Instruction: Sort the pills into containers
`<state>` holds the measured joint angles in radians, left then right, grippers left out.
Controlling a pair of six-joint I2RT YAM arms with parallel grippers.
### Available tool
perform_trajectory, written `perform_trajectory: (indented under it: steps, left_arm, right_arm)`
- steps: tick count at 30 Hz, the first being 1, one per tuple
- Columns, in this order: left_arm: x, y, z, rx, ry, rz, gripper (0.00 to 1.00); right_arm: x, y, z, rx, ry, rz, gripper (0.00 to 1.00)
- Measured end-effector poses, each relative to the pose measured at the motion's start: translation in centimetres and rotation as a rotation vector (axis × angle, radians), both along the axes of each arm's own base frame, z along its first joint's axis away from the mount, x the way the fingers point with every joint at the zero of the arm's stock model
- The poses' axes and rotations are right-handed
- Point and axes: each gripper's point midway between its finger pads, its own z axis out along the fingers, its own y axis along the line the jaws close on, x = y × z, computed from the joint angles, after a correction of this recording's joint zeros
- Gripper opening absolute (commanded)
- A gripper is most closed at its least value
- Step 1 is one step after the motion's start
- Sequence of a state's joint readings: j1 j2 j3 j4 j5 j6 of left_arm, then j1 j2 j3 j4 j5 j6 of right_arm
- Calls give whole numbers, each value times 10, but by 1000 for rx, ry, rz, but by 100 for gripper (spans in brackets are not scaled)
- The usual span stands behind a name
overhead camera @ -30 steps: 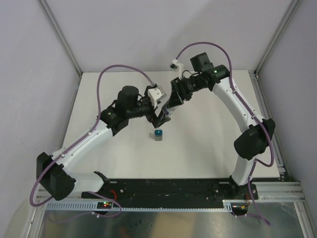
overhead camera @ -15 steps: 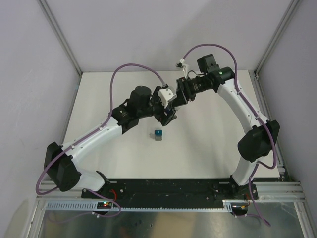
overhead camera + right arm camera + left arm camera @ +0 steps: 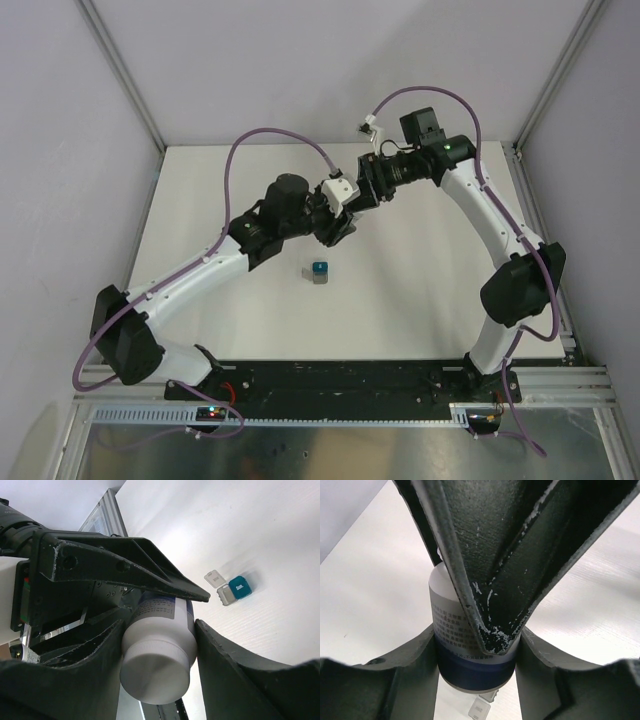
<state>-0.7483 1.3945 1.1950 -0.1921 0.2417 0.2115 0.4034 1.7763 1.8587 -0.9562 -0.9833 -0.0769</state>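
A white bottle [image 3: 157, 650] with a blue band and a white ribbed cap is held above the table between both arms. My right gripper [image 3: 159, 666] is shut on it near the cap. My left gripper [image 3: 476, 655] has its jaws against both sides of the bottle [image 3: 470, 640] at the blue band. One right finger [image 3: 510, 555] lies across the bottle in the left wrist view. The containers [image 3: 318, 272], a teal cube [image 3: 240, 587] joined to a grey one [image 3: 226, 596] with its lid open, sit on the table below. No pills are visible.
The white table [image 3: 430, 290] is bounded by grey walls and metal frame posts [image 3: 120, 70]. A black rail [image 3: 340, 380] runs along the near edge. Purple cables [image 3: 270, 140] loop above both arms.
My left arm has swung right and back to meet the right gripper, and its jaws have closed from wide open onto the bottle. The right gripper has shifted slightly right, still gripping.
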Motion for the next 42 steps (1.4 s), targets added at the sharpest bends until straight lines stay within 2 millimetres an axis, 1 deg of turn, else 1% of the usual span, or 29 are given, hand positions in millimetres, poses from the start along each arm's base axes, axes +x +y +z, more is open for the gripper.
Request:
perform_trajectory:
  steps: [2,4,6,10,12,15,19,23,29,35,42]
  left_arm:
    - [0,0,0,0,0,2,1]
    - [0,0,0,0,-2,1,0]
    - [-1,0,1,2,-8,-3,0]
    - [-7,7,-5,16,-10,-6,0]
    - [-11,11,-8,23,-10,-8,0]
    - [-17,18,-7,27,-19,-8,0]
    - [-20,23,1,14,-37,-1,0]
    - [-20,26,6,9,-49,13,0]
    - [-20,26,5,9,-39,20,0]
    - [-20,27,4,10,-32,27,0]
    - [-20,27,4,10,-29,28,0]
  right_arm:
    - [0,0,0,0,-1,-1,58]
    - [0,-1,1,-2,-5,-6,73]
    - [-2,-3,2,-2,-4,-15,81]
    - [-8,-11,16,1,-36,-40,90]
    - [-11,-17,27,8,-70,-56,90]
    - [-17,-24,40,17,-114,-72,88]
    - [-21,-28,46,19,-140,-89,86]
    - [-20,-28,40,9,-131,-92,85]
    - [-22,-21,35,5,-114,-82,81]
    - [-19,-13,24,-4,-83,-68,75]
    - [-16,-8,16,-13,-56,-62,69]
